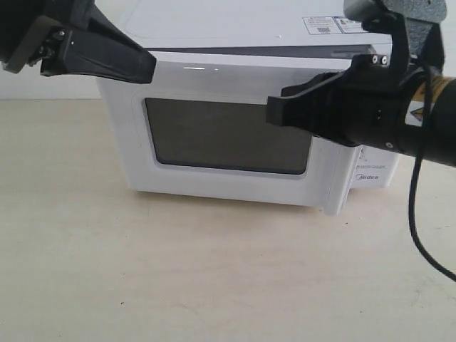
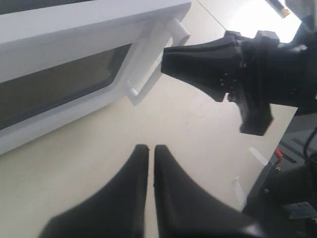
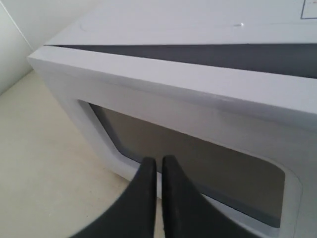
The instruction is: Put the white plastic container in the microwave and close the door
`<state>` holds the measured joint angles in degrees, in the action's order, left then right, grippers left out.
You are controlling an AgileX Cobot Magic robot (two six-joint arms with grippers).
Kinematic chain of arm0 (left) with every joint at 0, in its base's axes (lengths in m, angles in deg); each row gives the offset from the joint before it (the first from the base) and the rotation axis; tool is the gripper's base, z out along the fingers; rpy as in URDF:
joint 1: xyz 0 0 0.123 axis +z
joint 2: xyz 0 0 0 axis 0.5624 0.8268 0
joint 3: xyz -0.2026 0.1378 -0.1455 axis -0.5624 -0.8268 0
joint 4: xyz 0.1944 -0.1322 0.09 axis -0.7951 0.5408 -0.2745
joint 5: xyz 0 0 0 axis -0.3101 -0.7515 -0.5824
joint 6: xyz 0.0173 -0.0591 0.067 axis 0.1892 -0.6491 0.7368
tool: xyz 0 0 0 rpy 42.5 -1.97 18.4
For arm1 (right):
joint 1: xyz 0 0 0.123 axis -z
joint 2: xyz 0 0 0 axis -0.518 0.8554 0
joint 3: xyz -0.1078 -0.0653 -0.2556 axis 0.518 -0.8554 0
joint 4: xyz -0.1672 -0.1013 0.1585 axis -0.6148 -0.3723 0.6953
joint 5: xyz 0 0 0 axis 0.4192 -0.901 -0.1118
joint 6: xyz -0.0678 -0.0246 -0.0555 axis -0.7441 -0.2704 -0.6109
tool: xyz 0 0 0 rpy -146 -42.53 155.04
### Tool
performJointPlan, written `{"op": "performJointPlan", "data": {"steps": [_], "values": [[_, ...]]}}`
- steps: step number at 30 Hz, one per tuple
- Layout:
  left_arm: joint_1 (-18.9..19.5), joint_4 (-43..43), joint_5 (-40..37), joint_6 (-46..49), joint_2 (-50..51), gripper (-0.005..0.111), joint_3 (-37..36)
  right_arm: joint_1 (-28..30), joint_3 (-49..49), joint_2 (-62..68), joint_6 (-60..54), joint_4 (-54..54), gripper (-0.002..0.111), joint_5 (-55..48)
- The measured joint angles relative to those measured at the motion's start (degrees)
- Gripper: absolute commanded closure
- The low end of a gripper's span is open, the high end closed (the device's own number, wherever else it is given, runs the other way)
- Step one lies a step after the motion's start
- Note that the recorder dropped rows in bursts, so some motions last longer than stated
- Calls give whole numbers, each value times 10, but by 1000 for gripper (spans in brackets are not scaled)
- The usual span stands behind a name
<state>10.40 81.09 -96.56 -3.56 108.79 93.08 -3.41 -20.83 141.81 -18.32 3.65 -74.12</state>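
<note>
The door (image 1: 228, 135) of the microwave (image 1: 214, 28) stands slightly ajar, with a dark gap along its top that widens toward the handle (image 2: 154, 52) edge. The right end effector (image 1: 276, 110), fingers drawn nearly together and holding nothing, hangs just in front of the door near that free edge, so the closing push lies straight ahead of it. The left end effector (image 1: 148, 65), likewise narrow and empty, sits off the hinge-side upper corner and looks less well placed. The white plastic container shows in no view, and whether it lies behind the door's dark window I cannot tell.
</note>
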Motion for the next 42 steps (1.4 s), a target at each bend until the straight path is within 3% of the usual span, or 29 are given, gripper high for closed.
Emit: {"op": "performJointPlan", "data": {"steps": [12, 42], "values": [[0, -4, -22, -2, -7, 102, 0, 51, 0, 24, -27, 20, 108, 32], [0, -4, -22, -7, -7, 102, 0, 53, 0, 108, -99, 92, 108, 102]]}}
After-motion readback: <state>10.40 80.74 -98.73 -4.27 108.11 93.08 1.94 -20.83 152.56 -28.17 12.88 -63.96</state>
